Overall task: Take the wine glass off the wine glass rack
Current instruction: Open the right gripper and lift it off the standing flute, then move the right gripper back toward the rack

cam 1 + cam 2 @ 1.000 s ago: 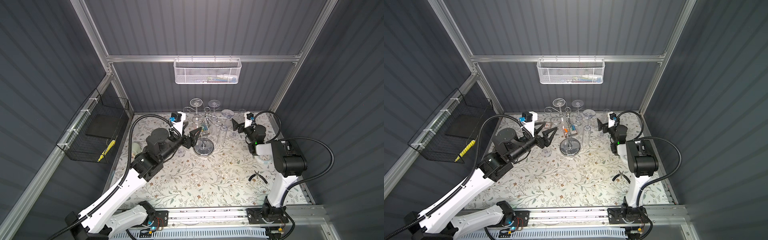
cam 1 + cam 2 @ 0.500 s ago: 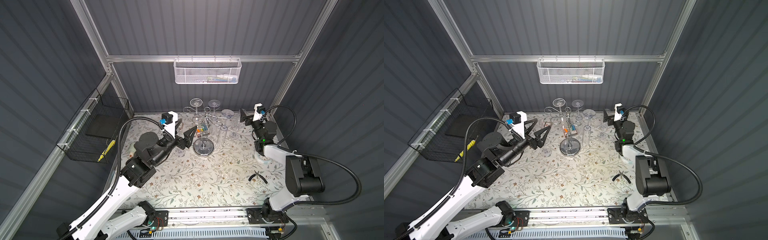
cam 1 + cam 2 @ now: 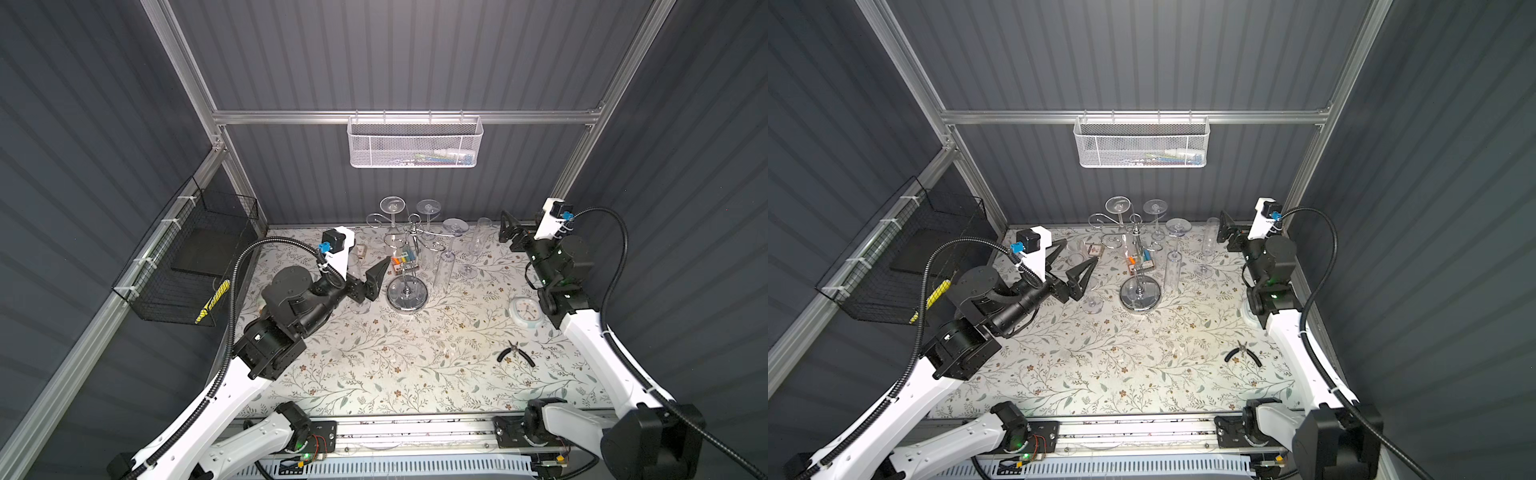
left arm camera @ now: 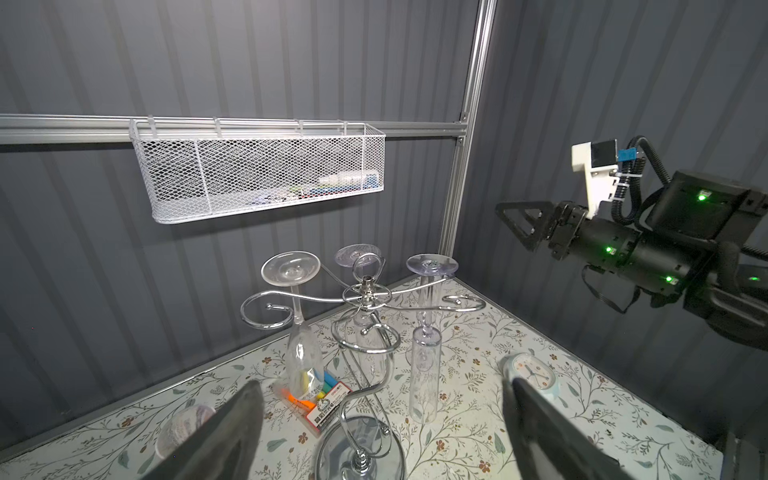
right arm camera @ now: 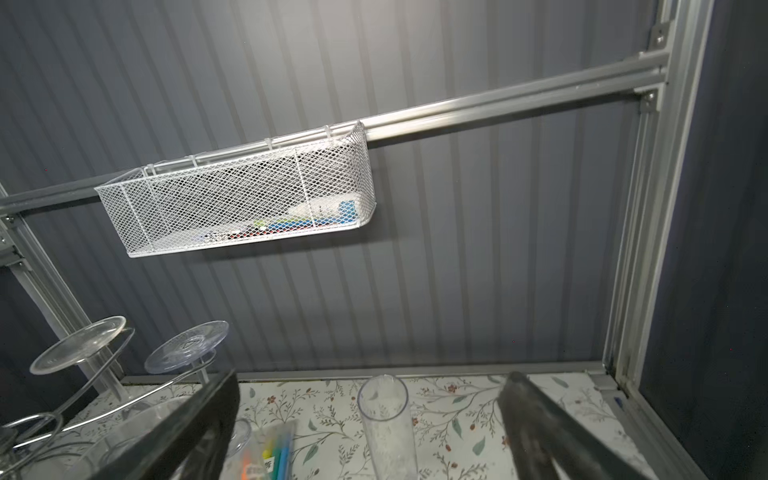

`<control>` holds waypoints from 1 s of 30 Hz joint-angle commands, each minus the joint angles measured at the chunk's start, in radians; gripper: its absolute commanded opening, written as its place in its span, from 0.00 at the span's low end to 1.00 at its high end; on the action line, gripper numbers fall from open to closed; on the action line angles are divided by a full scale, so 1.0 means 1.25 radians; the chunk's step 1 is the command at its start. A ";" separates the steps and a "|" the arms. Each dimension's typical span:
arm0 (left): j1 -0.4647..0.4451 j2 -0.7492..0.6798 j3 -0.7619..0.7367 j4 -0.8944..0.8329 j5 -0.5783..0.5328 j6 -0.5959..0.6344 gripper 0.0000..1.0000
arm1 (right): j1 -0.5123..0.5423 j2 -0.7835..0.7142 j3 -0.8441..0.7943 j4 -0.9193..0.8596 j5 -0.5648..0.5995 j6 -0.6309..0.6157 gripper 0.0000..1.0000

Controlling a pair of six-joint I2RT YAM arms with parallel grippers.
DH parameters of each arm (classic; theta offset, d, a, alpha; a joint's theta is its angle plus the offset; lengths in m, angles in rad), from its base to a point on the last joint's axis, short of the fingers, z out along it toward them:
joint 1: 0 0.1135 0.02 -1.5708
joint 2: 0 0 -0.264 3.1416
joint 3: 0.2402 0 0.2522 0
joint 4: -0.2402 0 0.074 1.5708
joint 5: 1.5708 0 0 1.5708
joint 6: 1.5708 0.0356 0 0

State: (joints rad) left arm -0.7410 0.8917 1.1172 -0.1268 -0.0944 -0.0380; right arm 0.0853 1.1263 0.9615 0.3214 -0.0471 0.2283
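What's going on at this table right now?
The job is unloading a chrome wine glass rack. Three glasses hang upside down on it. The left gripper, fingers open and empty, sits beside the rack, with a wine glass standing upright on the table next to it. The right gripper, also open, holds nothing near the back-right corner.

The items in the white mesh basket point(image 3: 374, 145) were too small for us to name. The left wrist view cut off the wine glass rack point(image 4: 332, 453) at its disc base, and in a top view the right arm point(image 3: 1273, 291) hid most of the clock point(image 3: 1249, 318).
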 commanded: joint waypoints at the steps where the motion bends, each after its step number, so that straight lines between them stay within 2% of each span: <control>1: -0.006 -0.021 -0.010 -0.006 -0.032 0.029 0.92 | 0.010 -0.042 0.059 -0.267 0.038 0.116 0.99; 6: -0.006 -0.018 -0.033 0.041 -0.053 0.044 0.94 | 0.012 -0.082 0.081 -0.392 -0.120 0.172 0.99; 10: -0.006 0.007 -0.026 0.047 -0.061 0.066 0.95 | 0.012 -0.095 0.072 -0.367 -0.208 0.279 0.99; 13: -0.006 0.029 -0.011 0.039 -0.063 0.081 0.95 | 0.012 -0.061 0.099 -0.359 -0.306 0.334 0.99; 16: -0.006 0.039 -0.004 0.041 -0.069 0.091 0.95 | 0.013 -0.021 0.131 -0.372 -0.342 0.387 0.95; 19: -0.006 0.041 -0.004 0.046 -0.074 0.093 0.95 | 0.014 0.023 0.137 -0.320 -0.395 0.433 0.90; 25: -0.005 0.031 -0.017 0.044 -0.074 0.081 0.95 | 0.015 0.086 0.152 -0.253 -0.434 0.513 0.80; 30: -0.006 0.016 -0.029 0.045 -0.076 0.069 0.95 | 0.033 0.141 0.183 -0.235 -0.445 0.521 0.75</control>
State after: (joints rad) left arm -0.7410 0.9375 1.0847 -0.0891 -0.1753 0.0521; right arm 0.1112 1.2907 1.1461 -0.0235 -0.5644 0.8532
